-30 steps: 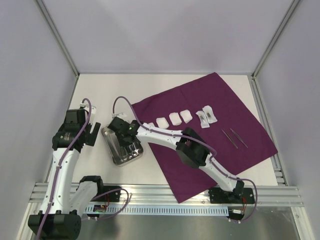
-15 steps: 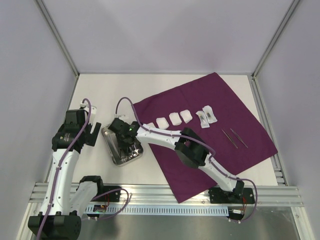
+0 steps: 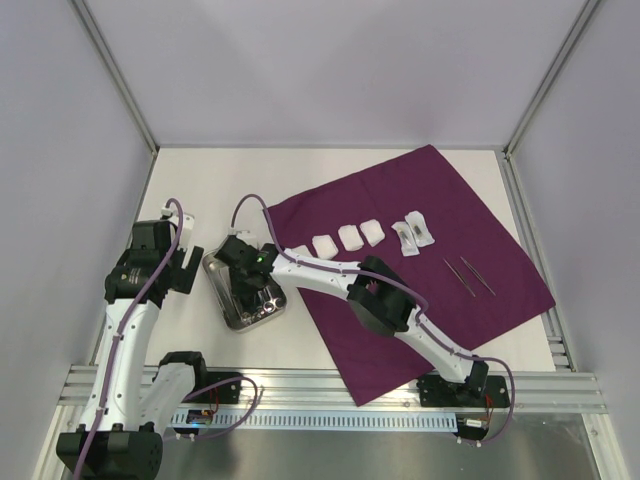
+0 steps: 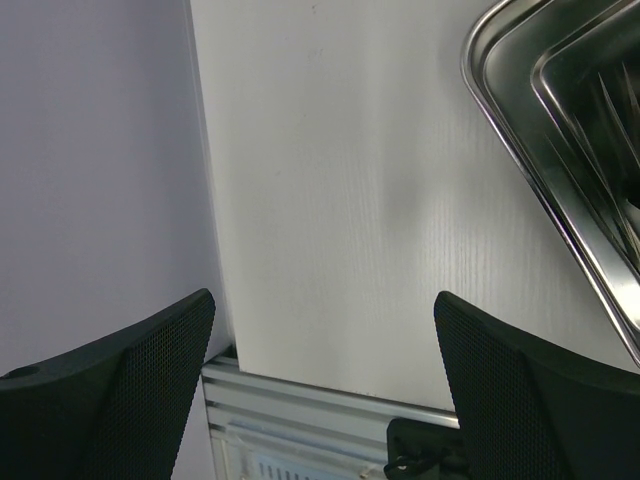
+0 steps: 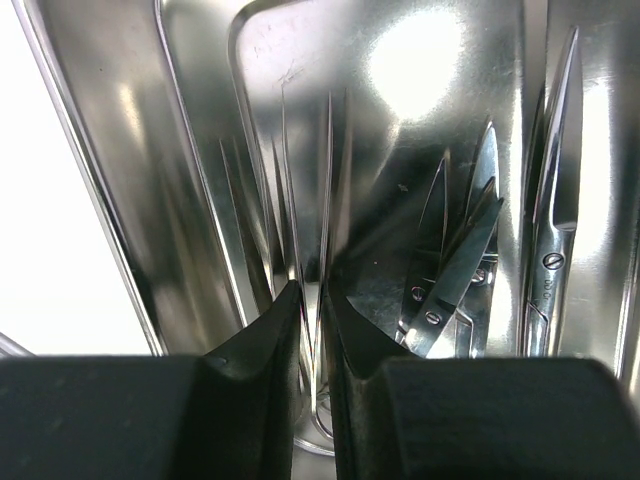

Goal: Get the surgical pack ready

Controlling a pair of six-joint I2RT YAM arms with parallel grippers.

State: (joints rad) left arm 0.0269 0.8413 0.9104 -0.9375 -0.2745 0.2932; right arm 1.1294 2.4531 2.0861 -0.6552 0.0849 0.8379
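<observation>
Reaching right gripper (image 5: pixel 312 295) into tray (image 3: pixel 222 295), just left of the edge of cloth (image 3: pixel 440 200); jaws standing barely parted about a thin instrument (image 5: pixel 325 180), grip unclear. Hanging left gripper (image 4: pixel 322 310) spread wide over bare table (image 4: pixel 330 180), left of tray's rim.

Tray (image 3: pixel 238 324) left of cloth (image 3: pixel 440 200)

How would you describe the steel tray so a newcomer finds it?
Start at the purple cloth covering the right of the white table. Just off the cloth's left edge, on bare table, sits the steel tray. It is the only shiny dish; the gauze pads lie on the cloth.
</observation>
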